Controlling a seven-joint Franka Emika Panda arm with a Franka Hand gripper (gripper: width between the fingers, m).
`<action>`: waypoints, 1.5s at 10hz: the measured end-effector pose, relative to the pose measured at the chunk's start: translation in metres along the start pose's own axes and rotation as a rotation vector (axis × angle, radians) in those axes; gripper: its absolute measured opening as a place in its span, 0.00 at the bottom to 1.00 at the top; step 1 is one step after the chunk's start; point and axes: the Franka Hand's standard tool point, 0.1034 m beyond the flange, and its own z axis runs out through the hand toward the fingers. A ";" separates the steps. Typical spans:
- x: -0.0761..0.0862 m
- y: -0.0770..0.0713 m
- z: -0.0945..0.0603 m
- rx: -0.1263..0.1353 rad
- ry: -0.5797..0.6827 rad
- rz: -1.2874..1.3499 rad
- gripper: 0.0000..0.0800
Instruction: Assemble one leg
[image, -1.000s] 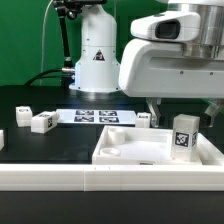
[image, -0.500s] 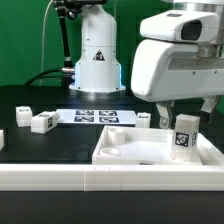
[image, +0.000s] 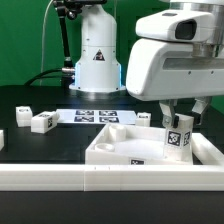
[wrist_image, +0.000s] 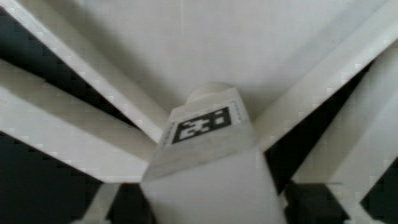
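The leg (image: 180, 138), a small white block with a black-and-white tag, stands slightly tilted at the right-hand corner of the large white tabletop piece (image: 125, 152), by the exterior view. My gripper (image: 180, 124) comes down from above with a finger on each side of the leg and is closing on it. In the wrist view the leg (wrist_image: 210, 140) fills the middle, tag facing the camera, between my gripper's (wrist_image: 214, 208) fingers, with the tabletop's ribs (wrist_image: 71, 115) behind it. The leg's lower end is hidden behind the tabletop's rim.
Four more white blocks lie on the black table: three at the exterior view's left (image: 24, 115) (image: 42, 122) and one behind the tabletop (image: 145, 119). The marker board (image: 95, 115) lies further back. The robot base (image: 97, 60) stands behind. A white wall (image: 100, 182) runs along the front.
My gripper has turned a little and is closing. The leg now tilts, and the tabletop piece has slid to the left with it.
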 end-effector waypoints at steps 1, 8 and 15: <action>-0.002 0.004 -0.001 -0.002 0.003 0.128 0.45; -0.009 0.014 0.000 -0.016 -0.017 0.205 0.65; -0.009 0.014 0.000 -0.016 -0.018 0.205 0.81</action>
